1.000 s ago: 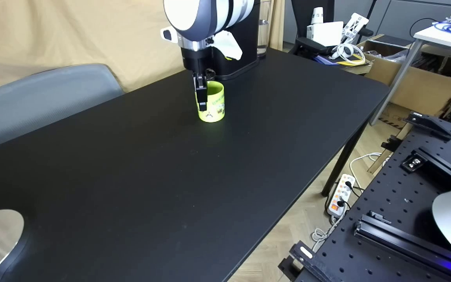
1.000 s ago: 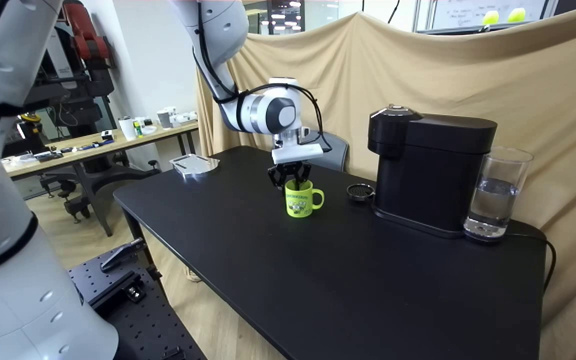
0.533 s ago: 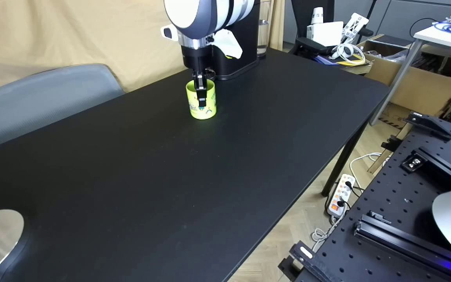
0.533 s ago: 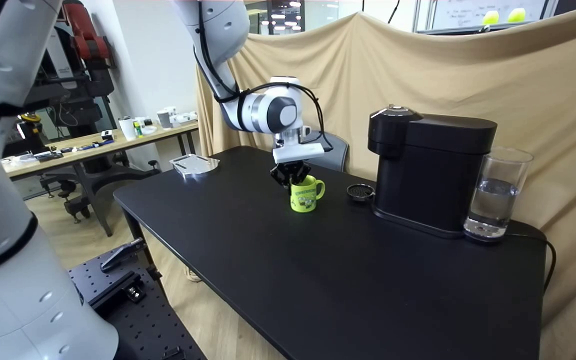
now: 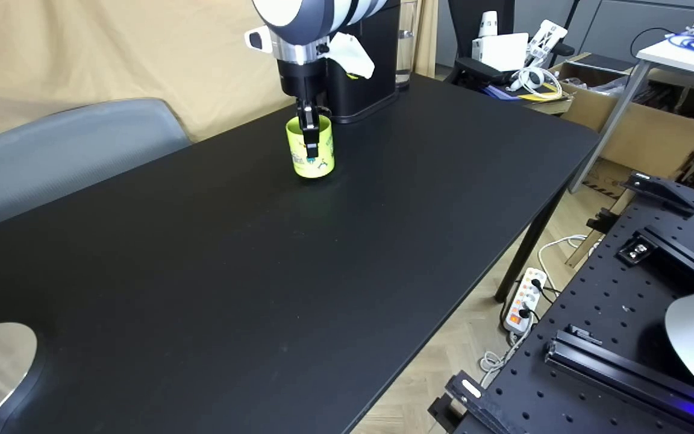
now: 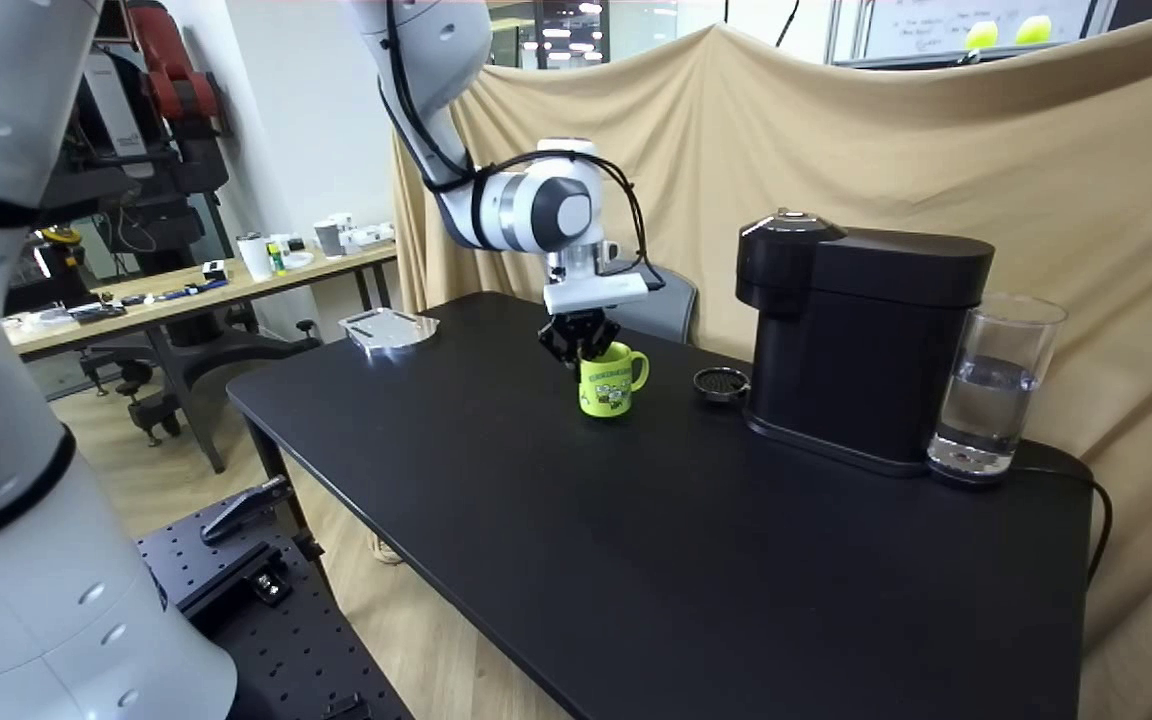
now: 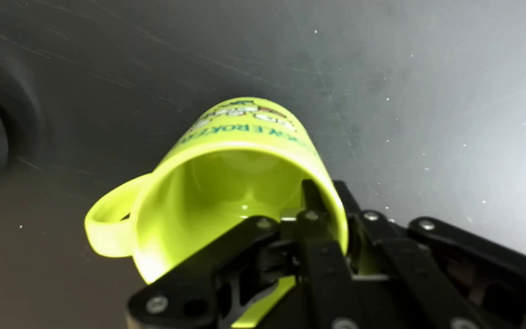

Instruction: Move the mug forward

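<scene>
Mug (image 6: 608, 386) and hand (image 7: 330, 196) are together: I pinch its wall at the rim, one of my fingers (image 7: 313, 194) inside the mug, the other against the outside. It is upright, or nearly so, in both exterior views, lime green, with letters and little figures printed on its side. Its handle (image 7: 107, 235) points away from my grip and, in an exterior view, toward the machine (image 6: 861, 350), which is black with a bright metal top. Under the mug is the table (image 5: 250, 289); whether the base touches it, I cannot tell. Between the mug and the machine lies a small round grate (image 6: 721, 384), which also shows, cut off, at the left edge of my wrist view. A tall glass (image 6: 996, 390), partly filled with water, stands just beside the machine. Well apart, on the mug's other side, a shiny metal plate (image 6: 388, 330) lies on the table. A grey chair (image 5: 70, 157) stands by the table's edge, and a tan curtain (image 6: 836, 130) hangs behind it.
</scene>
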Controlling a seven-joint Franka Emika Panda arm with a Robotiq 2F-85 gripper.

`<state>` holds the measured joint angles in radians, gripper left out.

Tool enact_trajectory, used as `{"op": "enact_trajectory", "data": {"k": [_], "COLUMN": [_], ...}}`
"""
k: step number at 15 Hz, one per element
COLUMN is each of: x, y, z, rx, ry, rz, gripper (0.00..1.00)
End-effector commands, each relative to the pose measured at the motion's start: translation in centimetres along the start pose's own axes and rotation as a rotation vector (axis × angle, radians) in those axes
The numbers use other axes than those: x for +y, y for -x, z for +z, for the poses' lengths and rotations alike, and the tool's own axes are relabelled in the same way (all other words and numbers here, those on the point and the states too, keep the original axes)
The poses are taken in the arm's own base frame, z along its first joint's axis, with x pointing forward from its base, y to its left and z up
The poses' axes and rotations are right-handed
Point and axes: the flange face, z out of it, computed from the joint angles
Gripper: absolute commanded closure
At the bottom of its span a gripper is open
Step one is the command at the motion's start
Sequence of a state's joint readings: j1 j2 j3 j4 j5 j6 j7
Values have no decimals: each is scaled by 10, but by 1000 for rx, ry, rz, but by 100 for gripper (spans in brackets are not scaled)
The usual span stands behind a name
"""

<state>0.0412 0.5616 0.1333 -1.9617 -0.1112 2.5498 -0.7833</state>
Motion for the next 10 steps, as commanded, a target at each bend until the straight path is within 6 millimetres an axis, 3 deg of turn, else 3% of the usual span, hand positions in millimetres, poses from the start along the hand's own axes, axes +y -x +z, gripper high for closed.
{"op": "enact_trajectory", "data": {"k": [1,4,10], "x": [-25,-51,-99], "y": [13,25,48], "z": [-35,-35,-11], "rx": [-22,-10,18], "ry": [-10,-10,-40], "rz": [-37,-54,-70], "gripper": [98,98,98]}}
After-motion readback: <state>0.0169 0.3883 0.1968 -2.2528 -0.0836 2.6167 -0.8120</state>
